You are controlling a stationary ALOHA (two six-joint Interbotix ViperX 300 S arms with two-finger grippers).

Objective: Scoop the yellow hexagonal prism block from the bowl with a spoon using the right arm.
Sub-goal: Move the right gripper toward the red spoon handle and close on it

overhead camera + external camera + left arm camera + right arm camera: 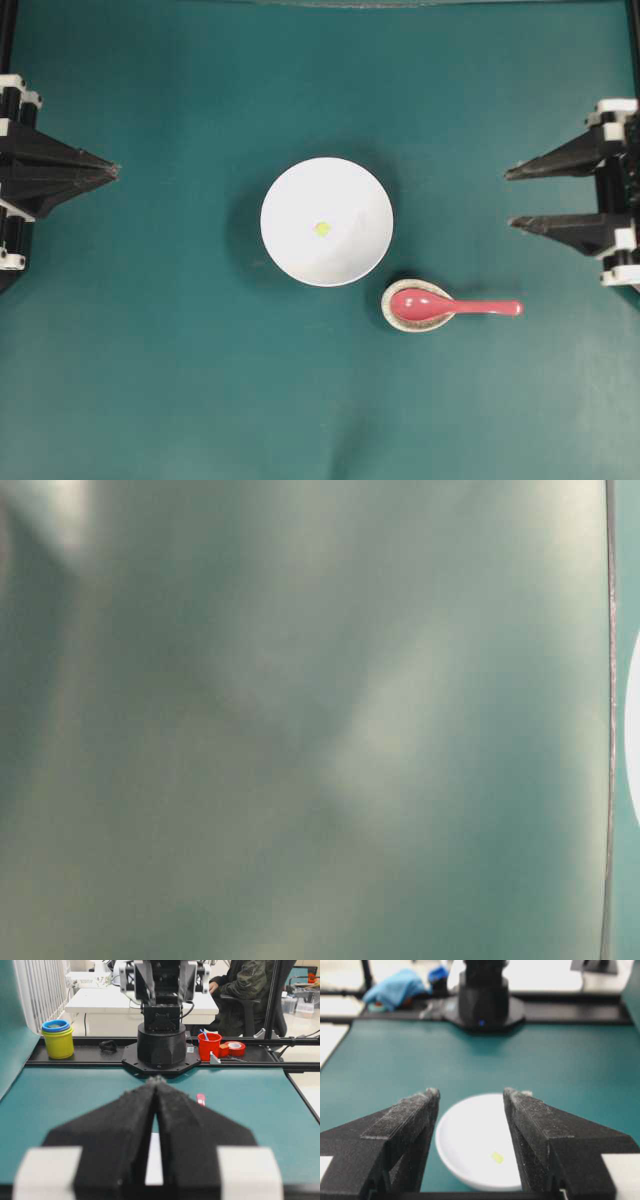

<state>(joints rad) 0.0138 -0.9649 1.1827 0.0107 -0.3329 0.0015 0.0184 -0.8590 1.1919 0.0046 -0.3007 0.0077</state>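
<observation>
- Left pincer at its own edge, fingers pressed together to one point, holding nothing.
- Right pincer opposite, fingers spread apart, empty.

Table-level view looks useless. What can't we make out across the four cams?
- Table-level: blurred teal; only a white sliver of something at the right edge.
- Left wrist: left tool hides the bowl; spoon barely peeks out.
- Right wrist: spoon out of frame; yellow block too small for shape.

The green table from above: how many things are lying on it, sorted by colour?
White: 1, the bowl
Yellow: 1, the little block inside the bowl
Pink-red: 1, the spoon
Speckled: 1, the small spoon rest under the spoon's scoop
Total: 4
</observation>
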